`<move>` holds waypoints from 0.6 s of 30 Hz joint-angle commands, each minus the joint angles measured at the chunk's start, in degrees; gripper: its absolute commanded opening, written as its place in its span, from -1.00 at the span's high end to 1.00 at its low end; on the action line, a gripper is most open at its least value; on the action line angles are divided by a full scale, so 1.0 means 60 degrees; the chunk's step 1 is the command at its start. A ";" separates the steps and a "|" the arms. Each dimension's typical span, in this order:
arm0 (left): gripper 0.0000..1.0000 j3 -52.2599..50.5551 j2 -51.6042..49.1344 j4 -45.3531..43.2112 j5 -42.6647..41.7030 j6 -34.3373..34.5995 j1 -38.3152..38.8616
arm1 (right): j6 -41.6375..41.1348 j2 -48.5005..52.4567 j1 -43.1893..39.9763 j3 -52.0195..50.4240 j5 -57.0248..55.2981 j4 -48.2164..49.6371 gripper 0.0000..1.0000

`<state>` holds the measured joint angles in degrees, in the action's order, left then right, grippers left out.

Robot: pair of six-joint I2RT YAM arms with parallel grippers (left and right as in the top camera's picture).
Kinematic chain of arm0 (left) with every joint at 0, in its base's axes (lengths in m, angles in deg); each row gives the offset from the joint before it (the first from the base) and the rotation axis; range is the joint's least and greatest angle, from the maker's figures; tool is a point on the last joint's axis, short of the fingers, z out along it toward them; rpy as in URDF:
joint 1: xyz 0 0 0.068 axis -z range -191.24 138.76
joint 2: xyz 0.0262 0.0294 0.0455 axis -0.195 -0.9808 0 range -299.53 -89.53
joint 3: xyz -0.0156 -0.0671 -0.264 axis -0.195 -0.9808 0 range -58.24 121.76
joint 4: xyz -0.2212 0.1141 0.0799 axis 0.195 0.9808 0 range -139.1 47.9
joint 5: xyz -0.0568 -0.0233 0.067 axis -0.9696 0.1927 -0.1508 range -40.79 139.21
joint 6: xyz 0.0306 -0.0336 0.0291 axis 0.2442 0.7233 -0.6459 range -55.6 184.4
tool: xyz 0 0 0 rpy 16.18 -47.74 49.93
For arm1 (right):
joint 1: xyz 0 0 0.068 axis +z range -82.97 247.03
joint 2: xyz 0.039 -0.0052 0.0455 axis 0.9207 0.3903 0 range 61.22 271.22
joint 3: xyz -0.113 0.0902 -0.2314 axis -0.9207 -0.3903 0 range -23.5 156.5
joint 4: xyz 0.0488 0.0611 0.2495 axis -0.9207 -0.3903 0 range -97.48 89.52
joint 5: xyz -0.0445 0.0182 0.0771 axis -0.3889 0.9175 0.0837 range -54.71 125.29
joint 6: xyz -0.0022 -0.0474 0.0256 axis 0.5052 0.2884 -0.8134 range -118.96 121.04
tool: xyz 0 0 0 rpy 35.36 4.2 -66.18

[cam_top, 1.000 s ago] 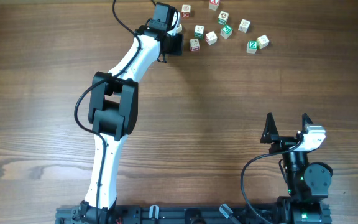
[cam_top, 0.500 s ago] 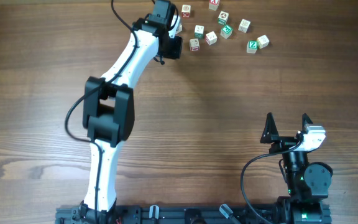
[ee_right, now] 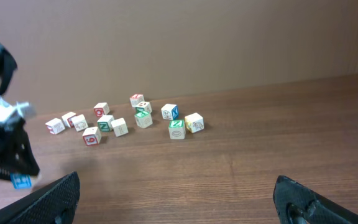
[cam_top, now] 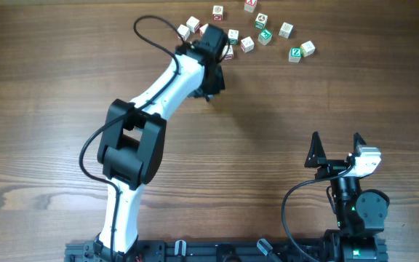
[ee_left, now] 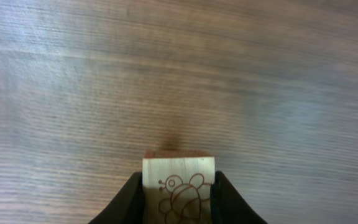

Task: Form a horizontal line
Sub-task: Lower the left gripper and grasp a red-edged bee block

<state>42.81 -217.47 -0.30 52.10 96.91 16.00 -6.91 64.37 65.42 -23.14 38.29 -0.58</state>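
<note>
My left gripper [ee_left: 179, 188] is shut on a pale wooden cube [ee_left: 179, 171] with a brown bee drawing on its face, held above bare table. From overhead, the left gripper [cam_top: 214, 80] hangs just in front of the scattered letter cubes [cam_top: 247, 44] at the back. The right wrist view shows the left gripper [ee_right: 8, 158] at far left, a blue-printed face of the cube [ee_right: 20, 181] below it. My right gripper [cam_top: 335, 140] rests open at the near right, nothing between its fingers [ee_right: 55, 196]. No horizontal line of cubes shows in any view.
Several loose cubes lie along the back edge, from two at the left [cam_top: 188, 28] to a green-printed one [cam_top: 294, 53] at the right. The left arm [cam_top: 133, 138] stretches diagonally over the table's middle. Wood-grain table [cam_top: 326, 94] lies between the cubes and the right gripper.
The left gripper shut on a cube at the left end of the scatter, then swung toward the front with it. Two cubes it covered now show. The right arm stayed still.
</note>
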 commanded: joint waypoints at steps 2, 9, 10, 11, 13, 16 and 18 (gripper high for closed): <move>0.68 -0.0805 -0.0062 -0.0517 0.0506 0.0448 0.0040 | -0.0178 -0.0015 -0.0029 -0.0007 0.0146 0.0029 -0.99; 0.70 -0.1056 -0.0062 -0.0208 0.0525 -0.0415 0.0066 | -0.0178 -0.0015 -0.0029 -0.0007 0.0146 0.0029 -0.99; 0.70 -0.1056 -0.0062 -0.0182 0.0510 -0.0648 0.0069 | -0.0182 -0.0015 -0.0029 -0.0007 0.0146 0.0029 -1.00; 0.69 -0.1056 -0.0062 -0.0084 0.0499 -0.0674 0.0076 | -0.0178 -0.0015 -0.0029 -0.0007 0.0146 0.0029 -0.99; 0.70 -0.1056 -0.0062 0.0087 0.0499 -0.0678 0.0135 | -0.0178 -0.0015 -0.0029 -0.0007 0.0146 0.0029 -1.00; 0.70 -0.1060 -0.0062 0.0204 0.0499 -0.0856 0.0288 | -0.0182 -0.0015 -0.0029 -0.0007 0.0146 0.0029 -0.99; 0.70 -0.1060 -0.0062 0.0291 0.0499 -0.0889 0.0452 | -0.0178 -0.0015 -0.0029 -0.0007 0.0146 0.0029 -0.99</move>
<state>38.85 -216.42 -0.46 54.94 93.57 17.05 -6.91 64.37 65.40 -23.14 38.29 -0.58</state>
